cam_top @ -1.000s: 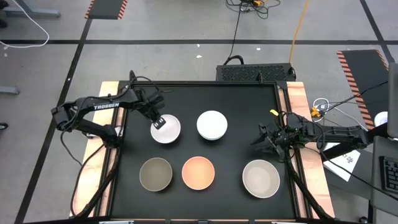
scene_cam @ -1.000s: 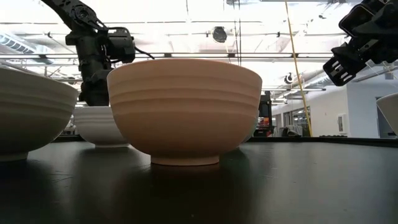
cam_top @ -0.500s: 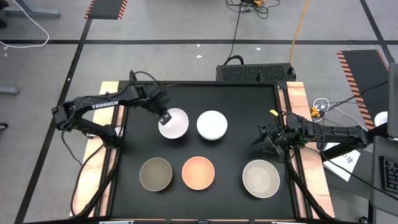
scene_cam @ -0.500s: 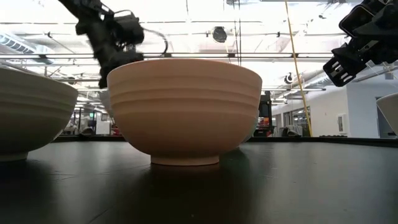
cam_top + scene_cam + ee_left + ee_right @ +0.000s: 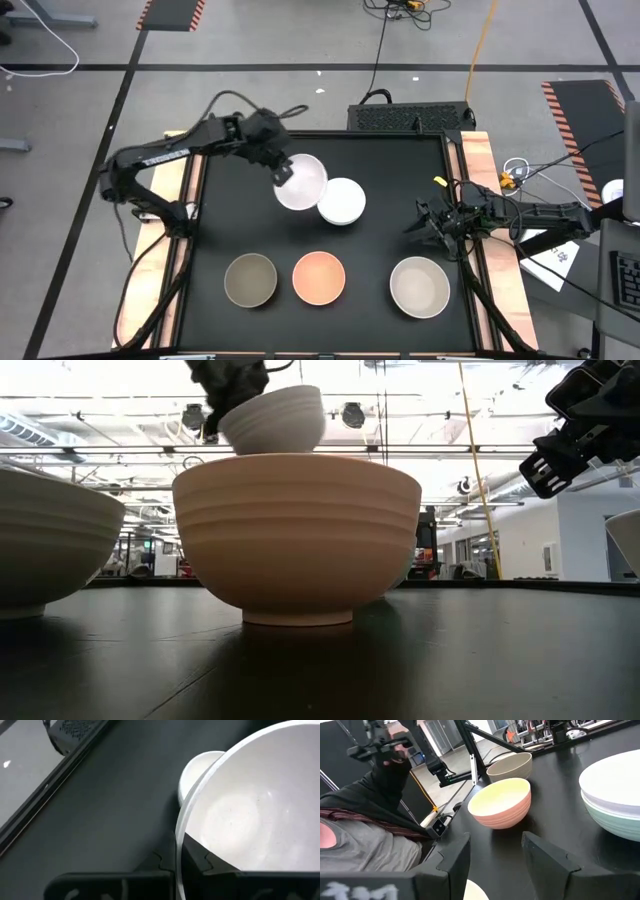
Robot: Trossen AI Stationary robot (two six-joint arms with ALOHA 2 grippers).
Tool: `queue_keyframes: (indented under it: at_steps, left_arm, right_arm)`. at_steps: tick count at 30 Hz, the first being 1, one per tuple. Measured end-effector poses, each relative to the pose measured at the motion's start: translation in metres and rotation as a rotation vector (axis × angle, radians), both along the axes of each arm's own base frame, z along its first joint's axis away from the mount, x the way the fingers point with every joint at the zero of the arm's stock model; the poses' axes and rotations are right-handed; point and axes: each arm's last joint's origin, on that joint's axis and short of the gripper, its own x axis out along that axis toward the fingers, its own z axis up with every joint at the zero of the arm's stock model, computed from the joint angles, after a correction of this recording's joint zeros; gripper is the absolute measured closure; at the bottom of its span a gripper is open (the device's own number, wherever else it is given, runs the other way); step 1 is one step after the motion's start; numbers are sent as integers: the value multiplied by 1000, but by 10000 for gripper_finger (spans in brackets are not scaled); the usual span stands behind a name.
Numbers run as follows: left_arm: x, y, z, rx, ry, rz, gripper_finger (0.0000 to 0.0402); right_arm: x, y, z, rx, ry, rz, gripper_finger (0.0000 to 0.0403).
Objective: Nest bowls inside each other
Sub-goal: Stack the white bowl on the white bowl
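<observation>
1. Your peach-orange ribbed round bowl (image 5: pixel 319 277) stands nearest on the black table top (image 5: pixel 385 255).
2. Beyond it, the left gripper (image 5: pixel 281 176) clamps the rim of a raised white round bowl (image 5: pixel 302 182), overlapping the resting white bowl stack (image 5: pixel 343 202).
3. Right of the peach bowl, your right gripper (image 5: pixel 420 222) hangs parted, empty.

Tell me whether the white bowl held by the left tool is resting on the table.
No. The low view shows the white bowl held up by the left tool, well above the table.
</observation>
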Motion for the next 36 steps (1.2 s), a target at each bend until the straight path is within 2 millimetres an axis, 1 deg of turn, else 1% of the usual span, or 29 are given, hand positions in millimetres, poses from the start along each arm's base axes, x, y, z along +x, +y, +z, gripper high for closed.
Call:
queue_keyframes:
  at_steps: [3, 6, 12, 15, 19, 27, 33, 36]
  left_arm:
    - [25, -2, 2, 19, 44, -44, 397]
    - [49, -4, 5, 39, 29, -87, 397]
    - [86, -2, 5, 41, 65, -150, 398]
    - [104, 3, 1, 37, 64, -176, 398]
    - [124, 7, -12, 14, 90, -220, 398]
    - [141, 14, -36, -15, 165, -235, 398]
    - [145, 25, -55, -64, 213, -227, 398]
    - [146, 25, -60, -77, 229, -231, 398]
  right_arm:
    - [0, 0, 0, 2, -3, 0, 234]
    - [0, 0, 0, 2, -3, 0, 234]
    - [0, 0, 0, 5, -2, -1, 234]
    - [0, 0, 0, 5, -2, -1, 234]
    - [0, 0, 0, -2, -5, 0, 234]
    - [0, 0, 1, -23, -17, 4, 234]
    - [0, 0, 1, -42, -25, 8, 234]
    - [0, 0, 0, -43, -24, 7, 234]
